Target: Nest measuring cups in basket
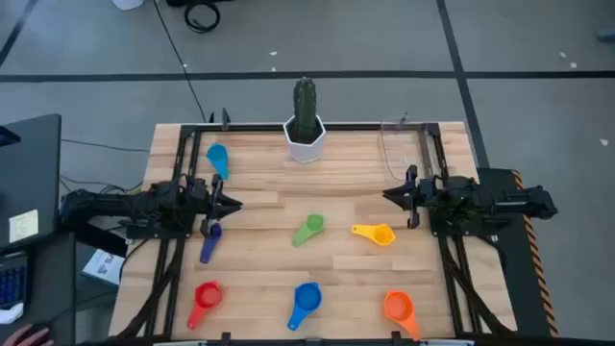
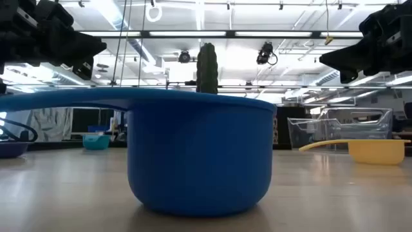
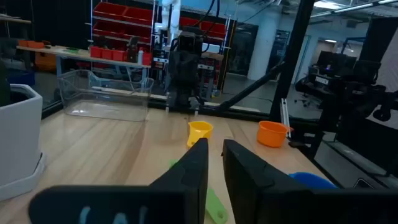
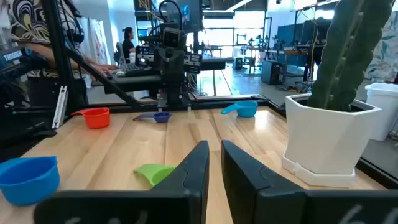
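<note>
Seven measuring cups lie apart on the wooden table, each resting on its base: light blue (image 1: pixel 217 157), purple (image 1: pixel 209 240), green (image 1: pixel 308 229), yellow (image 1: pixel 376 234), red (image 1: pixel 205 298), blue (image 1: pixel 306 300) and orange (image 1: pixel 399 308). The clear basket (image 1: pixel 404 144) stands at the far right with nothing in it. My left gripper (image 1: pixel 235 203) hovers at the left side, just beyond the purple cup, shut on nothing. My right gripper (image 1: pixel 387 195) hovers at the right side, between the basket and the yellow cup, also shut on nothing. The two grippers point level at each other.
A white faceted pot with a green cactus (image 1: pixel 305 130) stands at the middle of the far edge. A dark frame (image 1: pixel 183 154) runs along the table's sides. Bare wood lies between the two grippers. A person's hand (image 1: pixel 34 336) shows beyond the near left corner.
</note>
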